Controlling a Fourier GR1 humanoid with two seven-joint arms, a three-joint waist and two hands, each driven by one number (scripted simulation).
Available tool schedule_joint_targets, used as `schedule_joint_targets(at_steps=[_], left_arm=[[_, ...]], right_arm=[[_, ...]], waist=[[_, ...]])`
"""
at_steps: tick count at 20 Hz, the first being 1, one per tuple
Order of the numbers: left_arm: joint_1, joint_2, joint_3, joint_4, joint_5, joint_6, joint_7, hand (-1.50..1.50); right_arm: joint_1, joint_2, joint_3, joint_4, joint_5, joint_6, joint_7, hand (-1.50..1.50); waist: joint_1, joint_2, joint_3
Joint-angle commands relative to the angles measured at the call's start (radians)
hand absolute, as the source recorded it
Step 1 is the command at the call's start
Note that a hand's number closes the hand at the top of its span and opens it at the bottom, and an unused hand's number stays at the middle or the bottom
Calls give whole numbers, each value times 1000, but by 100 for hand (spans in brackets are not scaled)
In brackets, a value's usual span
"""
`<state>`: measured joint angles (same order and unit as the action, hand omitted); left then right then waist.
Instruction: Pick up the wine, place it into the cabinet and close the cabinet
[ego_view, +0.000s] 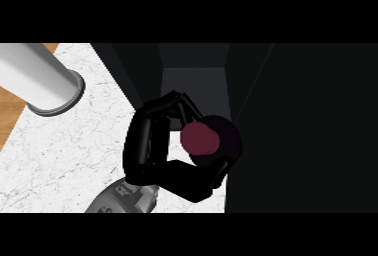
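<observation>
The wine bottle (201, 139) is seen from above, showing a dark red round top and a dark body. My left hand (144, 145) is shut on it: the fingers (177, 102) curl round its far side and the thumb (188, 182) wraps the near side. The grey forearm enters from the lower edge, left of centre. The bottle is held at the mouth of the dark open cabinet (192, 80), beside a dark panel (295, 130) on the right; whether it rests on anything is hidden. My right hand shows nowhere.
A tall white cylinder with a grey rim (40, 75) stands at the upper left on the white marble counter (66, 150). A strip of wooden floor (11, 107) lies past the counter's left edge. The dark cabinet panel fills the right side.
</observation>
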<state>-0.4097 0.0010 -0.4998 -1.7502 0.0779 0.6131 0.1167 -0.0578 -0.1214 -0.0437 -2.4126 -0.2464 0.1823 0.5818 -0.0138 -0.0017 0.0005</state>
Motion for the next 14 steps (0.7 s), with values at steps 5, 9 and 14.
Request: schedule_joint_targets(at_steps=[5,9,14], left_arm=[[-111,-1,-19,77,-17,101,38,150],[-208,-1,-7,208,7,135,-23,150],[-186,-1,-53,209,91,185,-81,150]], right_arm=[[94,10,3,-218,-113,-9,99,-150],[35,-2,-9,-156,-97,0,67,-150],[-9,4,9,-108,-69,-19,74,-150]], waist=[[-5,-3,0],[-7,1,0],[0,1,-1]])
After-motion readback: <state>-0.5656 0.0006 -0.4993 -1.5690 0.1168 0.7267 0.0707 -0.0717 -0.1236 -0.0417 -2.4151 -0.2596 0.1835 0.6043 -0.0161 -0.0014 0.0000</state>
